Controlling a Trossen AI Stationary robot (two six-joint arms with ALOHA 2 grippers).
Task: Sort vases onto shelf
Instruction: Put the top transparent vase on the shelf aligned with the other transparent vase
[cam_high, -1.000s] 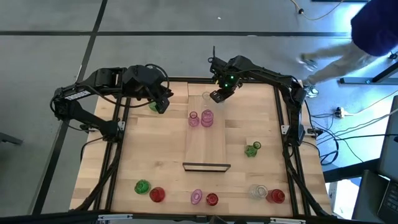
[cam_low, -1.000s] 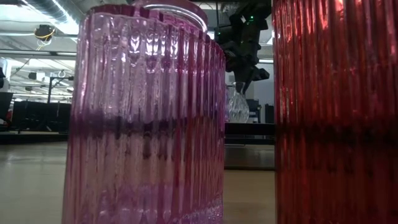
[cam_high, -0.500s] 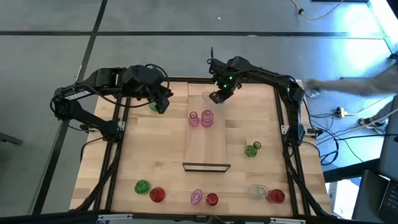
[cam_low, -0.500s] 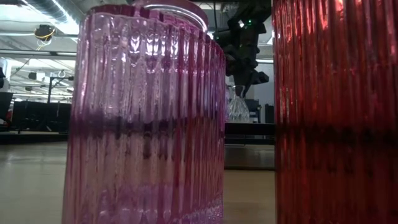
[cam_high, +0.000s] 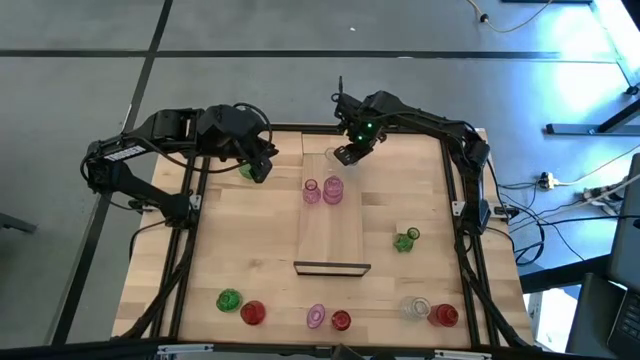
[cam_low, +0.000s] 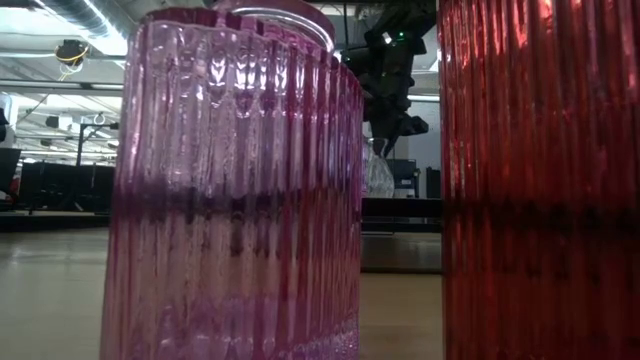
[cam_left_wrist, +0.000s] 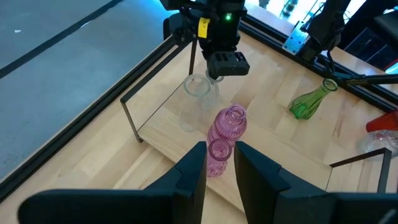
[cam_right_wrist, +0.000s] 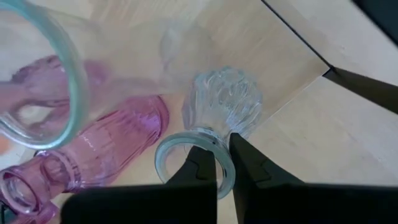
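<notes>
The shelf (cam_high: 332, 225) lies down the middle of the table. Two pink vases (cam_high: 322, 190) stand on it. My right gripper (cam_high: 346, 154) is over the shelf's far end, shut on a small clear vase (cam_right_wrist: 224, 106). That vase also shows in the low view (cam_low: 377, 172). A taller clear vase (cam_left_wrist: 198, 87) stands right beside it. My left gripper (cam_left_wrist: 221, 165) is open and holds nothing. It hovers by the far-left part of the table (cam_high: 258, 165), next to a green vase (cam_high: 244, 172). My right gripper holds the small clear vase by the rim of its mouth (cam_right_wrist: 225, 163). One finger (cam_right_wrist: 200, 163) is inside the mouth and the other (cam_right_wrist: 247, 160) is outside. The fingers come from above, slanting down. The vase stays upright below them; whether its base touches the shelf I cannot tell.
A green vase (cam_high: 405, 240) stands upright to the right of the shelf. Several vases stand along the near edge: green (cam_high: 229, 299), red (cam_high: 252, 313), pink (cam_high: 316, 318), red (cam_high: 341, 321), clear (cam_high: 416, 308), red (cam_high: 444, 316). The pink and a red one fill the low view.
My right gripper has shifted slightly toward the table's left, taking the clear vase with it. A person beyond the table's far right corner has walked out of the high view.
</notes>
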